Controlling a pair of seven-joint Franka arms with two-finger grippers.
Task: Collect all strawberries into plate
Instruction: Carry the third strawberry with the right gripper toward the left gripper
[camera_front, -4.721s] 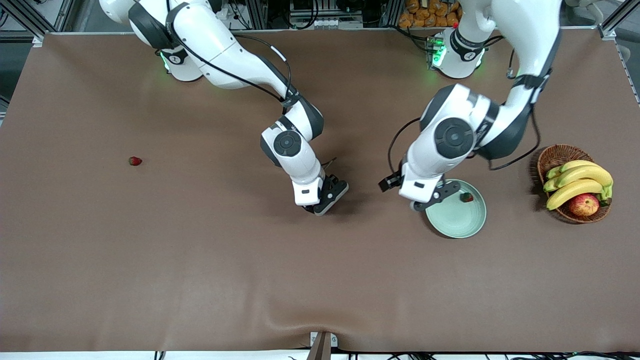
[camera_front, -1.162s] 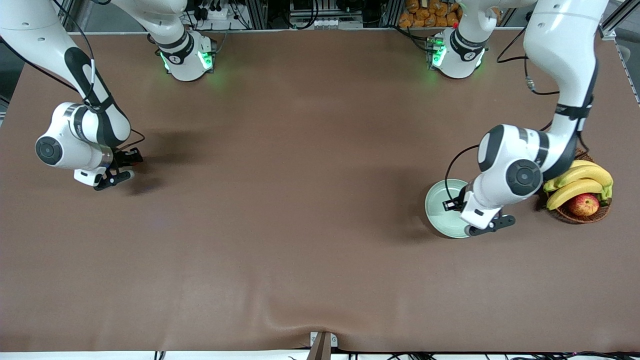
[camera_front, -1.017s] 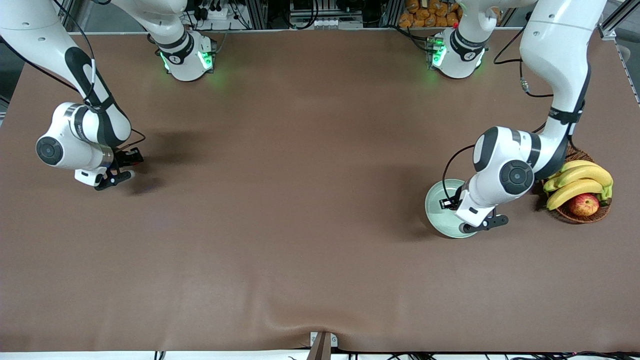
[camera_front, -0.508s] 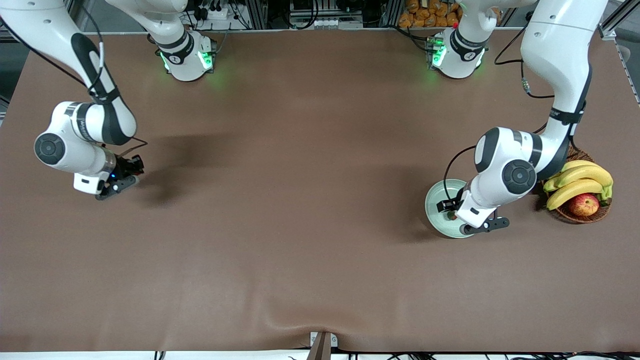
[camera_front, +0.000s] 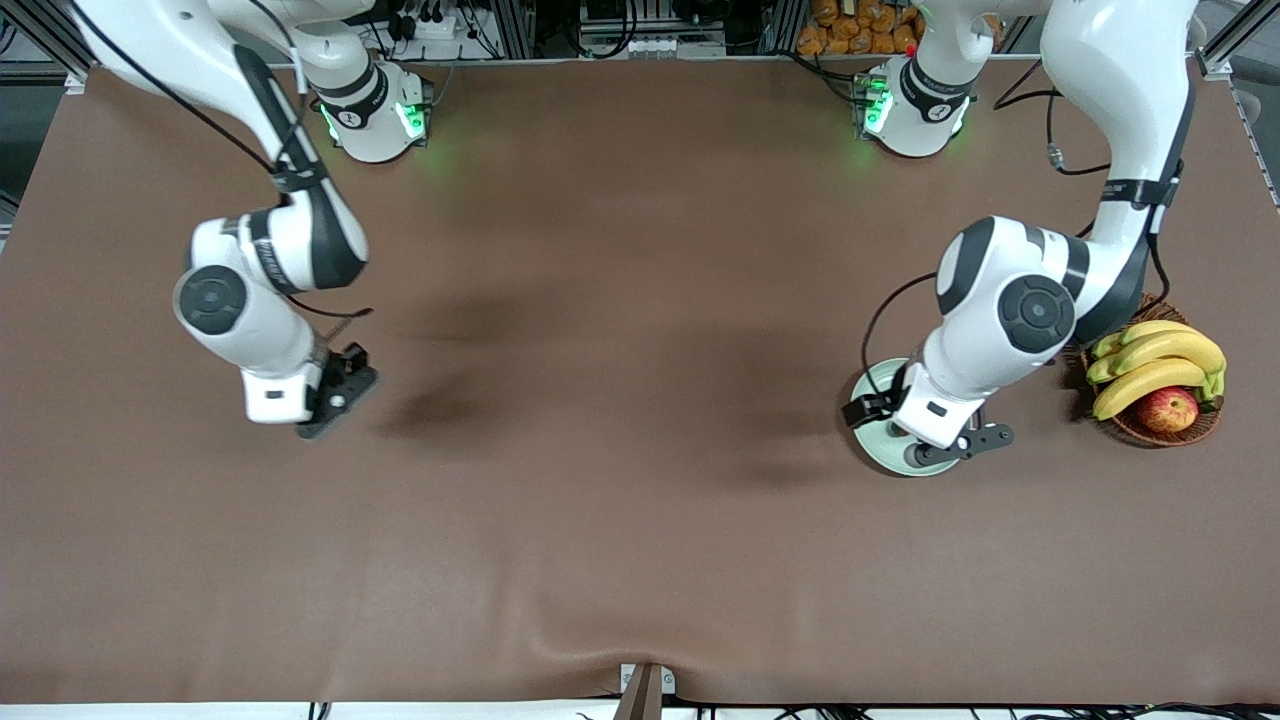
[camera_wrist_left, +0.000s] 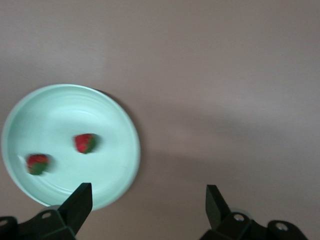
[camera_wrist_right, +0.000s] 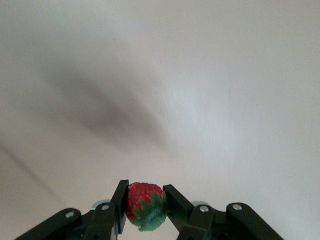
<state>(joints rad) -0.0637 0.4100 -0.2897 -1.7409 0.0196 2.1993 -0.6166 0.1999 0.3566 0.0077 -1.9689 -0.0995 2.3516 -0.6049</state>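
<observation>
Now 2 strawberries (camera_wrist_left: 85, 143) lie in 1 plate (camera_wrist_left: 122, 125) under the released left gripper (camera_wrist_left: 146, 210); right gripper (camera_wrist_right: 145, 206) grasps 1.

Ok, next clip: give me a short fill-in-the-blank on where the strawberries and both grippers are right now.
1. The number of strawberries lying in the plate is ____.
2. The right gripper is shut on a ____.
3. The left gripper, over the plate's edge, has its fingers ____.
4. The wicker basket holds bananas and an ____.

Missing words: two; strawberry; open; apple
</observation>
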